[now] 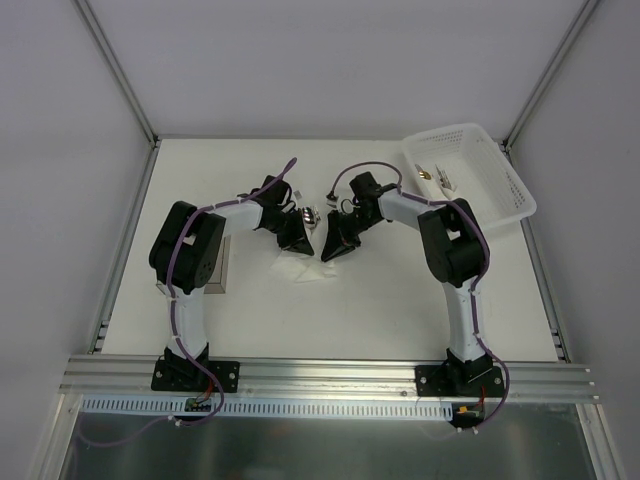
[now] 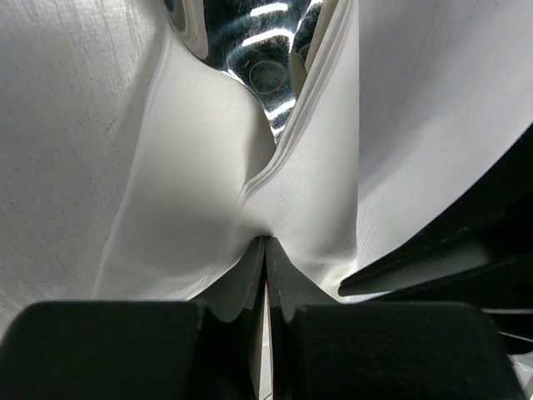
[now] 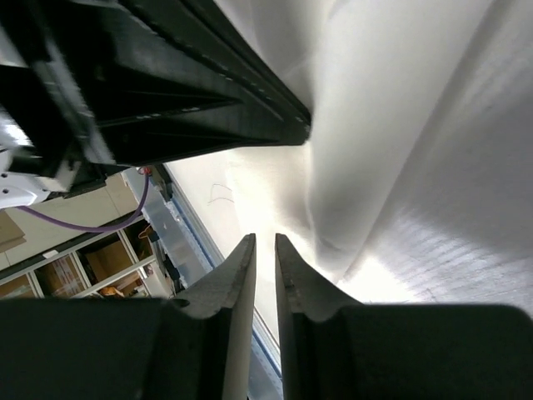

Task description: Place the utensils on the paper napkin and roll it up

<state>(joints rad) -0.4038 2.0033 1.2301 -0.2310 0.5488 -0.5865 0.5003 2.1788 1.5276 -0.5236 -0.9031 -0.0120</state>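
The paper napkin (image 1: pixel 312 270) lies crumpled at mid-table between my two grippers. My left gripper (image 1: pixel 300 238) is shut on a fold of it; in the left wrist view the jaws (image 2: pixel 265 239) pinch the white sheet (image 2: pixel 191 192), which is drawn up around a shiny silver utensil (image 2: pixel 258 50). My right gripper (image 1: pixel 335 245) faces it closely. In the right wrist view its jaws (image 3: pixel 263 239) stand a narrow gap apart with nothing between them, and the napkin (image 3: pixel 400 125) hangs just to their right. More silver utensils (image 1: pixel 435 175) lie in the basket.
A white lattice basket (image 1: pixel 500 195) stands at the back right. A grey-brown box (image 1: pixel 226 265) sits beside the left arm's elbow. The left gripper's black body (image 3: pixel 166 83) fills the top left of the right wrist view. The table's near rail (image 1: pixel 320 375) runs across the front.
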